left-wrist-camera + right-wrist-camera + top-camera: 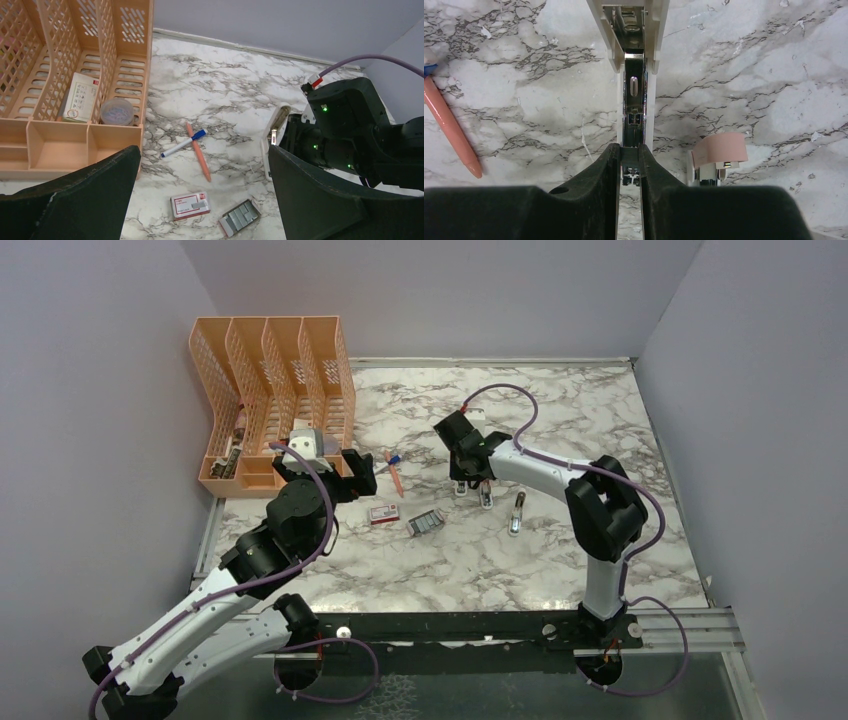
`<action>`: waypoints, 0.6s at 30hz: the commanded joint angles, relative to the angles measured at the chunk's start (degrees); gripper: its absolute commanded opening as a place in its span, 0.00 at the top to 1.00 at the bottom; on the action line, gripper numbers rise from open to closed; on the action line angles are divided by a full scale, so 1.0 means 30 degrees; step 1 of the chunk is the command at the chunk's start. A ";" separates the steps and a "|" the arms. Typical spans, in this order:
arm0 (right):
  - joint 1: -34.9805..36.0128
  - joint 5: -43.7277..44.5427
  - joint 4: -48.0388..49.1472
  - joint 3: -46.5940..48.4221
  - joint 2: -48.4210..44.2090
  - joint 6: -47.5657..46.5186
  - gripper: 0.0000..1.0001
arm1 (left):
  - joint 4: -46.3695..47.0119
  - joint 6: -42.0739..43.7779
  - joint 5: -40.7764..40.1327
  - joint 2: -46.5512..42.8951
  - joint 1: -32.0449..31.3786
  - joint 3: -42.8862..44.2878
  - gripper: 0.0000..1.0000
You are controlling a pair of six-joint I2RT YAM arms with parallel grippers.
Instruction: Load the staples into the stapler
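Marble-patterned bench [560, 420], white with grey veining, enclosed by pale lilac walls [400, 290].

1. Slim white bar-shaped stapler with silver metal inner parts [634, 90]: right of the bench's centre, under the right wrist, its white top part hinged up and the silver channel exposed. Whether its base touches the bench cannot be told.
2. Right fingers [594, 190], black: closed on the stapler, pinching the near end of its silver channel from both sides.
3. Small grey metallic block of staples [427, 524]: lying on the bench near its centre, apart from the stapler and untouched by either arm.
4. Small red-and-white cardboard box [384, 514]: flat on the bench, just beside the staples on their left.
5. Left fingers [90, 195], black: spread wide, holding nothing, hanging above the box and staples.
6. Orange pen [198, 151] and white marker with blue cap [182, 143]: crossed over one another, beyond the box.
7. Second small stapler, with a pink top [719, 150]: just beside the first, on its right in the right wrist view.
8. Orange perforated plastic file rack [270, 390]: far left corner; one compartment holds a white printed packet [80, 97] and the next a round clear tub [116, 111].
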 commanded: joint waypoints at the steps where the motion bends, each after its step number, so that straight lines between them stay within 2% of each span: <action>1: -0.0093 0.0354 0.0752 -0.0325 -0.1126 -0.0198 0.79 | 0.0078 -0.0027 0.0077 0.0019 0.0034 -0.0052 0.01; 18: -0.0093 0.0349 0.0120 -0.0110 -0.0191 0.0023 0.79 | 0.0075 -0.0027 0.0077 0.0047 0.0058 -0.0049 0.01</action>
